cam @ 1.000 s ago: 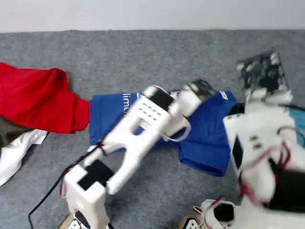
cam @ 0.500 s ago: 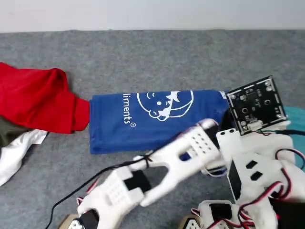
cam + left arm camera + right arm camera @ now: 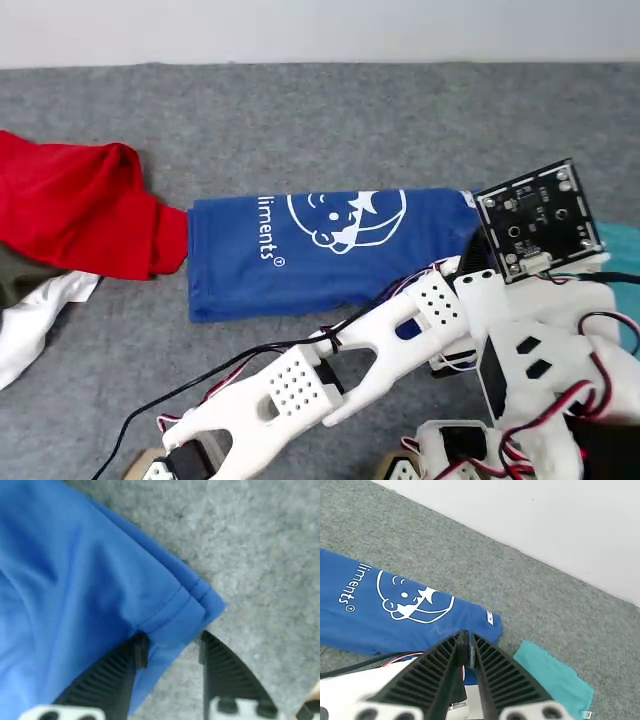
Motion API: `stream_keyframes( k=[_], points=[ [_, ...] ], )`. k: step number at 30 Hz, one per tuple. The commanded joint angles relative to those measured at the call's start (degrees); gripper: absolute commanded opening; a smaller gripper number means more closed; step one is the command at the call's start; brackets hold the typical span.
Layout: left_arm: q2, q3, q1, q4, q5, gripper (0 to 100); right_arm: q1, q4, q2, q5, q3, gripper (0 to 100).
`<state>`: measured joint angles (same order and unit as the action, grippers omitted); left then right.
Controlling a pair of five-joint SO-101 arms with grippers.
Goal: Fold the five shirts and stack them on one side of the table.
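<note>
- Within the last second the left arm has swung down from above the blue printed cotton shirt [image 3: 300, 250] at frame centre to its lower-right corner. The shirt now lies as a long folded strip with a part still sticking out at its right end.
- The left gripper [image 3: 172, 639] stands open astride the stitched hem corner, probably for another fold.
- The right gripper [image 3: 469, 636] is closed and empty.
- The soft cloth rests on a napped grey surface [image 3: 300, 110].

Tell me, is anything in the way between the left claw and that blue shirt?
Nothing visible is. The left gripper is open, and its fingers sit on either side of the blue shirt's hemmed corner, right at the cloth.
</note>
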<state>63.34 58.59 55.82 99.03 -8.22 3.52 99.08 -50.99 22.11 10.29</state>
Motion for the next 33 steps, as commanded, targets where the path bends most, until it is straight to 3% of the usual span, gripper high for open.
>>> stream_keyframes(
  k=[1, 5, 17, 28, 33],
  points=[
    [1.3, 5.8, 0.0, 0.4, 0.1, 11, 0.4, -0.2, -0.7, -0.6, 2.4, 1.2],
    [1.4, 10.4, 0.1, 1.3, -0.1, 1, 0.4, -0.1, -0.7, -0.6, 2.4, 1.2],
    [1.3, 24.7, -3.8, 1.7, -4.4, 2, 0.4, -0.1, -0.6, -0.5, 2.4, 1.2],
    [1.9, 25.1, -9.6, 1.1, -9.6, 2, 0.4, -0.5, -0.2, -0.5, 1.0, 1.2],
    [1.9, 25.1, -12.9, -1.2, -10.5, 9, 0.7, -0.8, -0.6, -0.6, -2.0, 1.2]
  ],
)
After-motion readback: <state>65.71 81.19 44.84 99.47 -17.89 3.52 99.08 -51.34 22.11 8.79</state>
